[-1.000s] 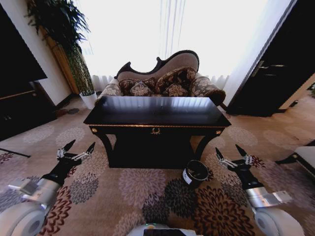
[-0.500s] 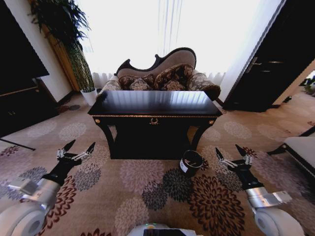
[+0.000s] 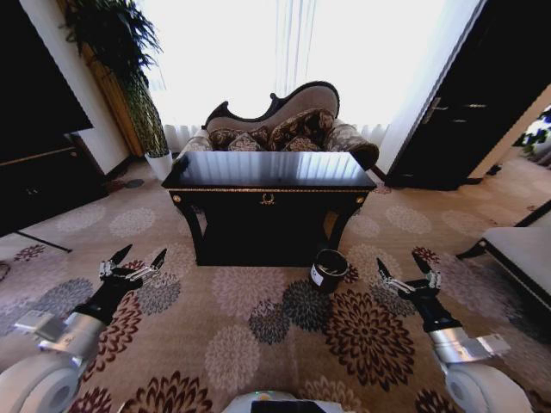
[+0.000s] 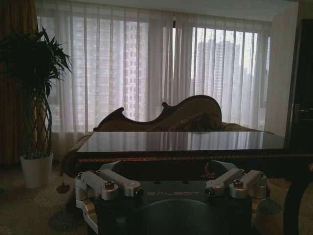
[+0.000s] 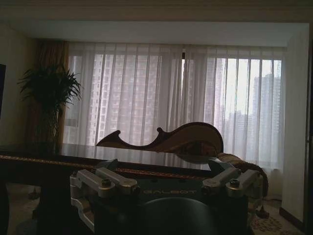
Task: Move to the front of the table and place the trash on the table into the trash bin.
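Note:
The glossy black table (image 3: 269, 170) with gold edging stands ahead across the carpet; it also shows in the left wrist view (image 4: 181, 142) and the right wrist view (image 5: 49, 161). The small dark trash bin (image 3: 328, 269) with a white label sits on the floor by the table's front right leg. The trash is out of view on the reflecting tabletop. My left gripper (image 3: 145, 251) hangs open low on the left, well short of the table. My right gripper (image 3: 398, 258) is open low on the right, beside the bin. Both hold nothing.
A curved sofa (image 3: 284, 129) with cushions stands behind the table, before bright curtained windows. A tall plant in a white pot (image 3: 160, 163) and a dark cabinet (image 3: 43, 163) are on the left. A dark door (image 3: 482, 103) and a bench (image 3: 516, 249) are on the right.
The whole head view has shifted: table and bin now look smaller and farther off, so the camera has moved. Both arms keep the same pose, grippers still open.

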